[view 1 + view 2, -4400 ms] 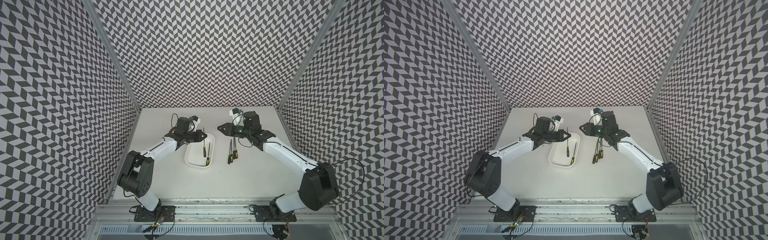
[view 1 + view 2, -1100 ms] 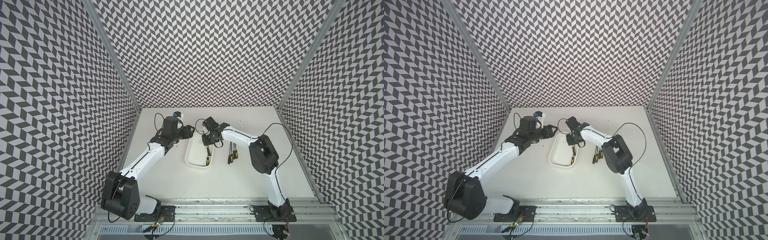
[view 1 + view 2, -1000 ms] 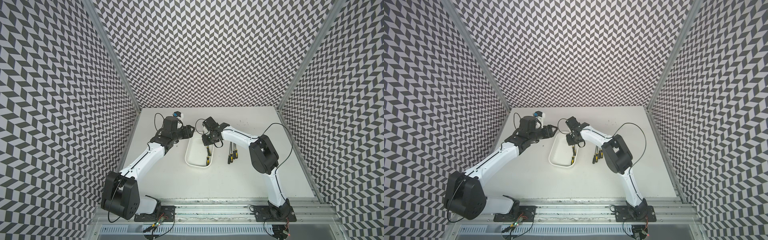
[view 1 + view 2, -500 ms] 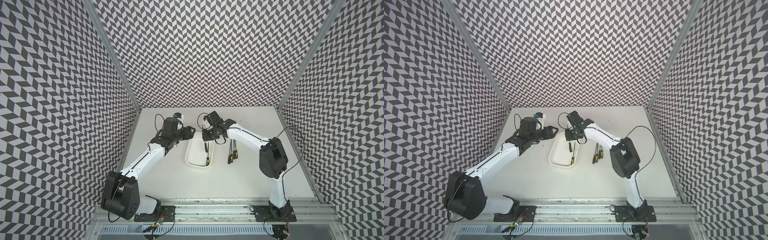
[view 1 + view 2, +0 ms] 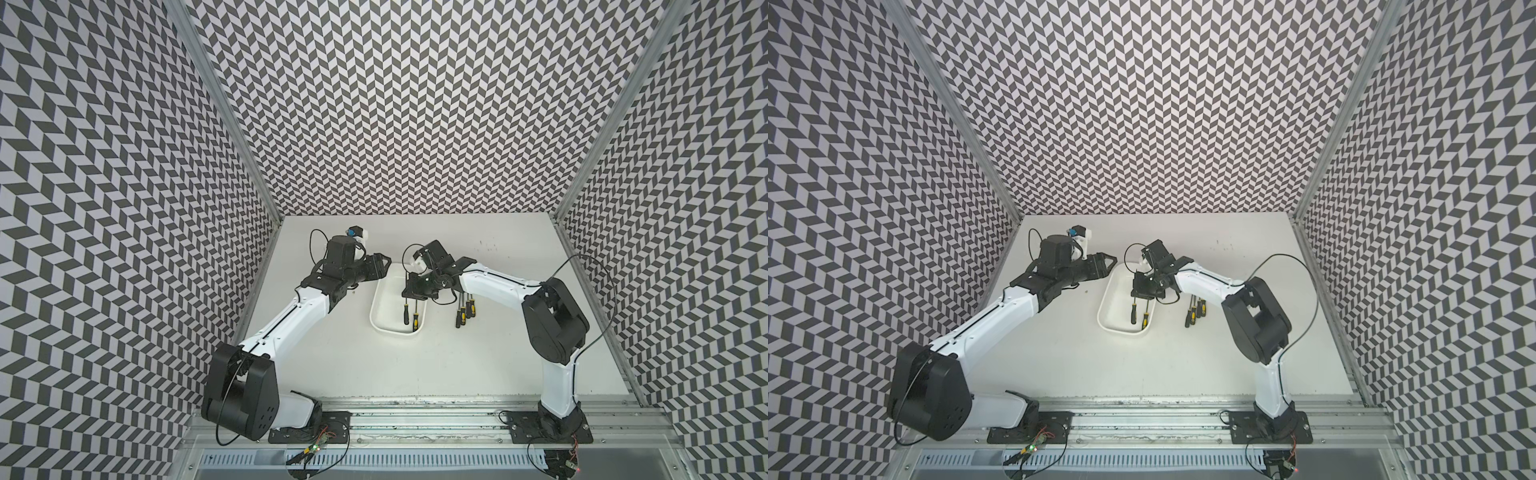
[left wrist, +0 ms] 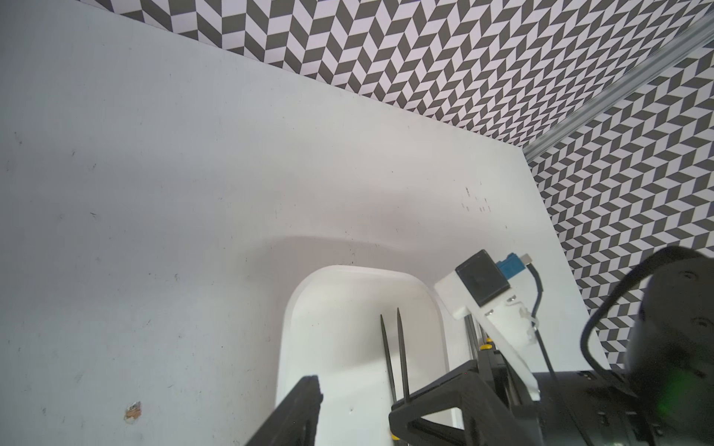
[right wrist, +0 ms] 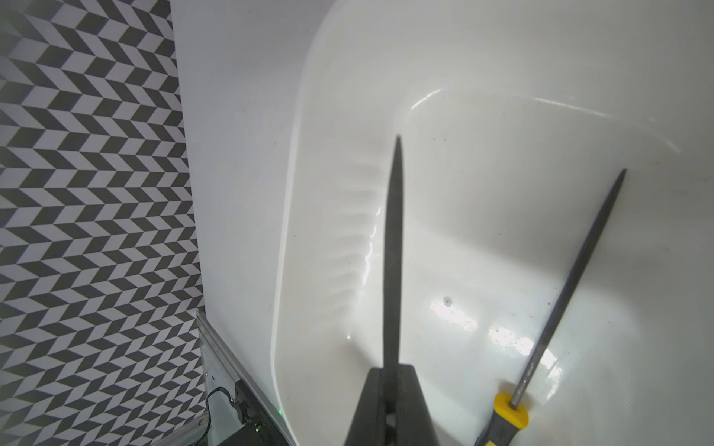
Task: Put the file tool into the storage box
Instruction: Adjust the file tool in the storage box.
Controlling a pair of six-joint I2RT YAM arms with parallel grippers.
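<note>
White storage box [image 5: 377,309] was loaded with one file [image 7: 572,285]; a second file [image 7: 393,251] was pinched by the right gripper [image 7: 390,380] over it, not yet dropped. The left gripper [image 6: 353,392] was seen open and empty, four more files [image 5: 462,311] left beside the box.

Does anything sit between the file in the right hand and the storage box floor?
Nothing visible does. The right hand grips the file over bare floor of the storage box; the second file lies beside it, not beneath.
</note>
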